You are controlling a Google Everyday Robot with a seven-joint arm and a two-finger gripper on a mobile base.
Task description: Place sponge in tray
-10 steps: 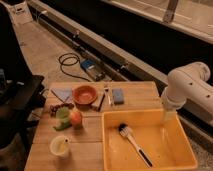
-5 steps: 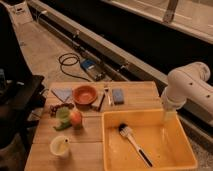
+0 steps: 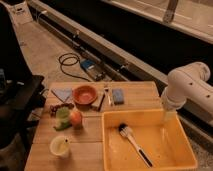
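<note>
No change over the last second: arm static. Gripper point(image 3: 168, 111) hangs at frame right, by the yellow tray's point(image 3: 150, 116) far right corner; its state cannot be told. Blue sponge point(image 3: 118, 96) lies at frame centre near the orange bowl point(image 3: 84, 94), outside the tray. Pickup not yet begun.

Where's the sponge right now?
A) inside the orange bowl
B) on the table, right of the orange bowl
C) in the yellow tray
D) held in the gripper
B: the sponge lies on the table just right of the orange bowl, outside the tray, which holds only a brush. The gripper hangs by the tray's far right corner, apart from the sponge.
</note>
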